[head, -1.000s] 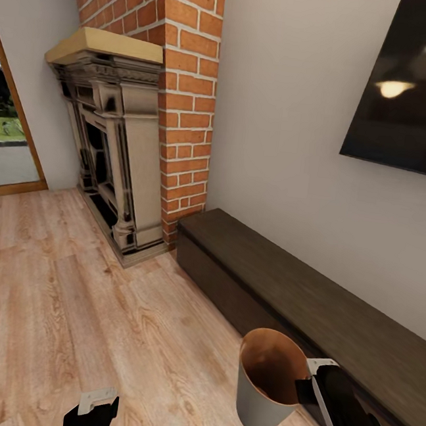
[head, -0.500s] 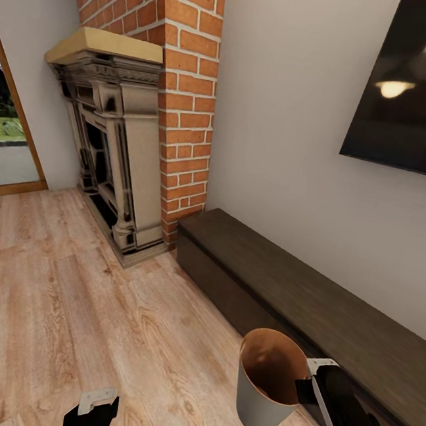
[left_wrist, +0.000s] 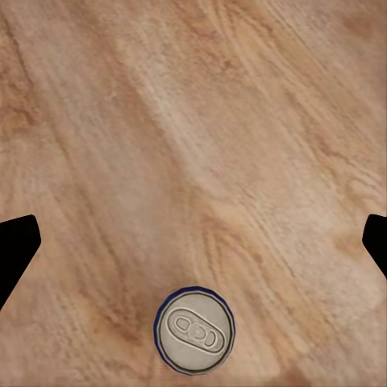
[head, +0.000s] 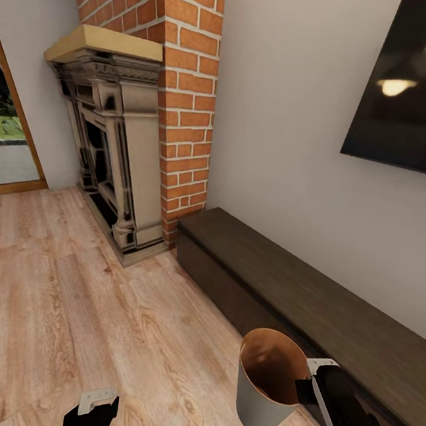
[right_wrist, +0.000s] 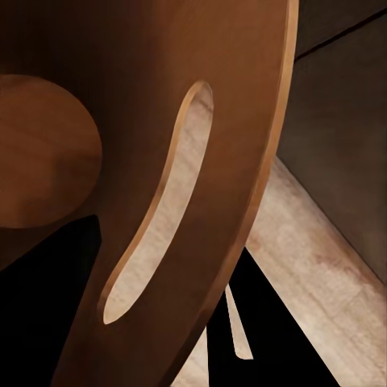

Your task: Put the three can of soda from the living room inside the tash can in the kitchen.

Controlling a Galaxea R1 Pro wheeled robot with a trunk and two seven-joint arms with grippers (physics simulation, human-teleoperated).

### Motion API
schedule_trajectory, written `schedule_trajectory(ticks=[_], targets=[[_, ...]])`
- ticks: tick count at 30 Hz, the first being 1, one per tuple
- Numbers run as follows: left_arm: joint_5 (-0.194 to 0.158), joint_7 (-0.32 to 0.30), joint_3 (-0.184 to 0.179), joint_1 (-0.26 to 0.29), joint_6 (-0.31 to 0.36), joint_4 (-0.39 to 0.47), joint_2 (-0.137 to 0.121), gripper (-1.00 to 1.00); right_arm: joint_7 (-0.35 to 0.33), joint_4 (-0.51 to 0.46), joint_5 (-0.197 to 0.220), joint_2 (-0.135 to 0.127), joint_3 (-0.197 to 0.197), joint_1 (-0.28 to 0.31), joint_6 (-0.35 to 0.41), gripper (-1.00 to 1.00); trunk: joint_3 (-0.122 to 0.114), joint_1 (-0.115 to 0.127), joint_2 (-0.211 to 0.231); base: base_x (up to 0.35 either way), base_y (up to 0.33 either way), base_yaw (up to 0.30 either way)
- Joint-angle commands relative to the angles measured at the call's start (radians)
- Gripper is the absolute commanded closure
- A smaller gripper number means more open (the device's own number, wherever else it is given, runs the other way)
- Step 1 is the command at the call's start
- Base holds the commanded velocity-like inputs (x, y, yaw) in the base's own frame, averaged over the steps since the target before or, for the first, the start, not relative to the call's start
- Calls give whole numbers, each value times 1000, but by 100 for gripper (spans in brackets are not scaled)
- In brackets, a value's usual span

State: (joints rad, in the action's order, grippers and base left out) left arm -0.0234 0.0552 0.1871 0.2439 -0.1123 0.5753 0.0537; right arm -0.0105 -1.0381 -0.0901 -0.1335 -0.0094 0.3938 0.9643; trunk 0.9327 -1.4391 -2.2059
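One blue soda can (left_wrist: pixel 194 330) on floor beneath spread left end effector (left_wrist: pixel 193 242); right end effector (head: pixel 306 386) clamped on trash can (head: pixel 262 391) rim. Next: lower, grasp can.

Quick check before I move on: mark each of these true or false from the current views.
1. The right gripper holds the bin by its rim. True.
2. The bin has soda cans inside. False: what shows of its brown inside is empty.
3. A blue-rimmed can stands upright on the wood floor under the left gripper. True.
4. The left gripper is shut on that can. False: its fingers are spread wide, not touching the can.
5. The robot is in the kitchen. False: brick fireplace and wall TV are ahead.
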Motion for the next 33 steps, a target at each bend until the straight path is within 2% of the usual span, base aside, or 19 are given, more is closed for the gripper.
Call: schedule_trajectory(ticks=[1,33], targets=[[0,0,0,0,0,0,0,-100,-8,0,9,0,0,0,-1,100,1,0,0,0,0,0],[0,0,0,0,-1,0,0,-100,-8,0,8,0,0,0,-1,100,52,0,0,0,0,0]])
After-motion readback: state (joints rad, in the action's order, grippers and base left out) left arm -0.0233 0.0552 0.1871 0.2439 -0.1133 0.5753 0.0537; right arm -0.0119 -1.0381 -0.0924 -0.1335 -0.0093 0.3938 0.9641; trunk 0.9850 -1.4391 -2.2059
